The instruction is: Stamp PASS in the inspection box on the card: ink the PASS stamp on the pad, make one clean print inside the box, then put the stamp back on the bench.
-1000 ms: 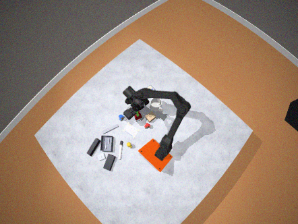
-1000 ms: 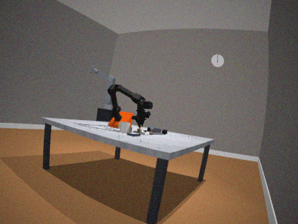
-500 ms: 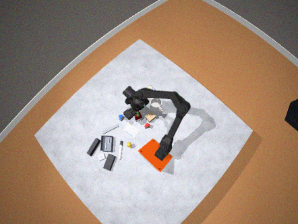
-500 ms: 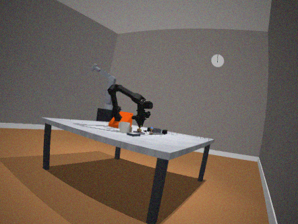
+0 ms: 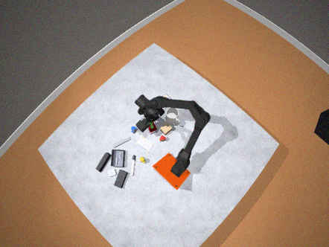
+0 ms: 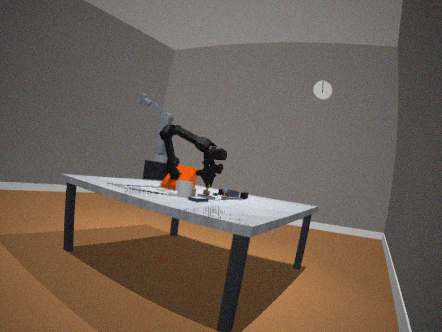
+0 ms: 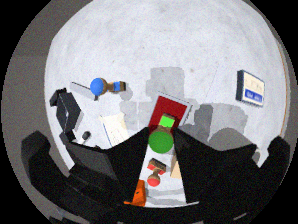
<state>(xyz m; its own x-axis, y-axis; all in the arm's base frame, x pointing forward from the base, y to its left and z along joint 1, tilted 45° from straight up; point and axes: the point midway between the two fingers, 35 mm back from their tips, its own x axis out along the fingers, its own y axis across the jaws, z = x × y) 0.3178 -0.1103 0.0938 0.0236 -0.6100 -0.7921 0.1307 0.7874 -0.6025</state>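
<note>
A: Where does it stand on the grey-white counter [image 5: 223,156]?

B: The black arm's gripper [image 7: 161,137] grips the green-knobbed PASS stamp [image 7: 160,140] over the dark red ink pad [image 7: 169,111], mid-counter

A: What remains?

B: Inking looks underway; the white card [image 5: 144,143] beside it seems unprinted, and the stamp's return is outstanding

From above I count four knobbed stamps: a green one [image 5: 150,123] in my pincer [image 5: 149,125], plus a blue one [image 5: 133,129], a red one [image 5: 162,138] and a yellow one [image 5: 142,159]. One red pad [image 5: 153,129], one white card [image 5: 144,143], one mug [image 5: 173,115], one marker pen [image 5: 133,165], three dark blocks [image 5: 103,162].
</note>
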